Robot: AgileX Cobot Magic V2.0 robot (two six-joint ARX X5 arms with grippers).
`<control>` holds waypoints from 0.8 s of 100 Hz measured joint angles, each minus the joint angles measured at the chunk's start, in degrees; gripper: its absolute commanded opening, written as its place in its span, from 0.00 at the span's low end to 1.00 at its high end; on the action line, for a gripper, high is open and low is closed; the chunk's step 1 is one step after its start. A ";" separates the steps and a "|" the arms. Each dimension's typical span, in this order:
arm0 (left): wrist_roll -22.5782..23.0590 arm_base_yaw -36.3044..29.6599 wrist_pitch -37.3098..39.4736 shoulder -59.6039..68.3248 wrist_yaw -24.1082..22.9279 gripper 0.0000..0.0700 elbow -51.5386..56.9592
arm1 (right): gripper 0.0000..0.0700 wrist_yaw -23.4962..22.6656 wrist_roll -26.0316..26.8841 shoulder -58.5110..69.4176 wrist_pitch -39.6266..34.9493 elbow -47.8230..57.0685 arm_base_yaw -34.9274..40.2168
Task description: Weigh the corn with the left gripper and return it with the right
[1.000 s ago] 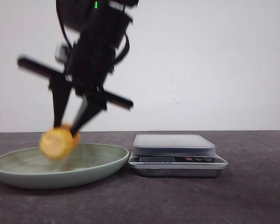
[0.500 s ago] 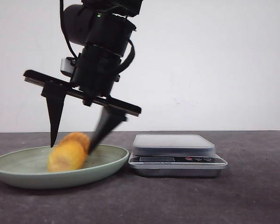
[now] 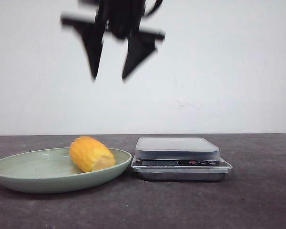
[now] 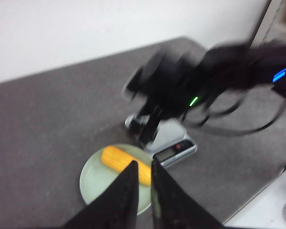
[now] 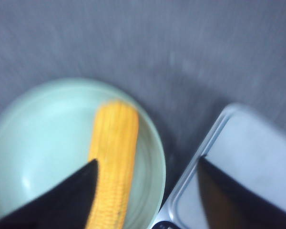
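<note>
While the corn [image 3: 91, 153] lies on the green plate [image 3: 19, 172] beside the scale [image 3: 181, 157], the right end effector [image 3: 109, 75] hangs above, spread apart and empty

Corn [image 3: 90, 153]: yellow-orange, ribbed kernel rows, paler cut end. Plate [image 3: 19, 174]: pale sage green. Scale [image 3: 181, 157]: silver-grey, dark display strip, red button. Counter [image 3: 181, 205]: dark grey. Right gripper [image 3: 109, 74], left gripper [image 4: 143, 167]: black. Wall: white.

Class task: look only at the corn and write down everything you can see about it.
The corn is a long, fairly slender yellow-orange cob piece with ribbed kernel rows and a paler cut end. It lies on its side in the green plate, toward the edge nearest the scale. Only the plate touches it; the right gripper hangs open well above it.
</note>
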 measured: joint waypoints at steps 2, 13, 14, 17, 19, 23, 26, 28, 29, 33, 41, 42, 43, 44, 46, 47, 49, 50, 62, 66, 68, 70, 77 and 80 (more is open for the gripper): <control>-0.04 0.02 0.00 -0.24 -0.46 0.00 -0.42 | 0.13 -0.02 -0.20 -1.03 0.24 0.00 0.09; -0.20 0.02 0.00 -1.97 -5.77 0.00 -1.01 | 0.01 0.04 -3.45 -7.21 2.82 0.00 0.72; -0.22 0.00 0.00 -2.14 -6.36 0.00 -1.01 | 0.01 0.09 -3.87 -7.89 3.04 0.00 0.74; -0.26 0.02 0.00 -2.84 -8.61 0.00 -1.01 | 0.01 0.61 -4.63 -10.01 3.69 0.00 0.74; -0.44 0.02 0.00 -3.32 -10.14 0.00 -1.01 | 0.01 0.98 -5.09 -11.43 4.15 0.00 0.74; -0.81 0.00 0.00 -4.50 -13.31 0.00 -1.01 | 0.01 1.25 -5.73 -14.60 5.44 0.00 0.83; -1.14 0.00 0.00 -5.46 -15.54 0.00 -1.01 | 0.01 1.27 -6.05 -17.03 6.75 0.00 0.85; -1.38 0.00 0.00 -6.12 -16.87 0.00 -0.98 | 0.01 1.31 -6.16 -18.69 7.78 0.00 0.85; -1.51 0.00 0.00 -6.43 -17.49 0.00 -0.98 | 0.01 1.33 -6.29 -19.52 8.37 0.00 0.85; -2.12 0.00 0.00 -7.72 -19.26 0.00 -0.98 | 0.01 1.44 -6.88 -22.80 10.54 0.00 0.85; -2.75 0.00 0.00 -10.25 -19.52 0.00 -0.98 | 0.01 1.44 -9.46 -28.89 14.62 0.02 0.85; -2.78 0.00 0.00 -10.56 -19.52 0.00 -0.98 | 0.01 1.44 -9.97 -29.59 15.06 0.04 0.85; -2.82 0.02 -0.02 -10.86 -19.52 0.00 -0.98 | 0.01 1.42 -10.49 -30.29 15.50 0.04 0.85; -2.86 0.02 0.00 -11.17 -19.52 0.00 -0.98 | 0.01 1.40 -11.02 -30.95 15.89 0.07 0.83; -2.99 0.02 0.00 -11.78 -19.52 0.00 -0.98 | 0.01 1.31 -12.17 -32.22 16.61 0.11 0.83; -3.02 0.02 0.00 -12.07 -19.52 0.00 -0.98 | 0.01 1.16 -12.74 -32.81 16.92 0.11 0.83; -3.06 0.02 0.00 -12.66 -19.52 0.00 -0.98 | 0.01 0.70 -13.94 -33.97 17.49 0.11 0.83; -3.08 0.00 0.00 -12.94 -19.52 0.00 -0.98 | 0.01 0.37 -14.58 -34.51 17.73 0.11 0.83; -3.67 0.00 -0.02 -15.58 -19.56 0.00 -0.96 | 0.01 -6.88 -21.57 -39.76 20.13 -1.29 0.81; -3.78 0.00 0.00 -15.93 -19.56 0.00 -0.92 | 0.01 -10.03 -23.98 -41.44 21.38 -3.08 0.81; -3.85 0.00 -0.02 -16.06 -19.58 0.00 -0.90 | 0.01 -11.34 -25.11 -42.25 22.21 -4.22 0.81; -3.87 0.00 -0.02 -16.09 -19.58 0.00 -0.87 | 0.01 -12.22 -26.05 -43.04 23.21 -5.46 0.81; -3.87 0.00 0.00 -16.09 -19.63 0.00 -0.94 | 0.01 -12.72 -28.28 -45.53 27.63 -10.05 0.76; -3.87 0.02 0.00 -16.09 -19.61 0.00 -1.14 | 0.01 -12.48 -28.74 -46.40 29.70 -12.00 0.66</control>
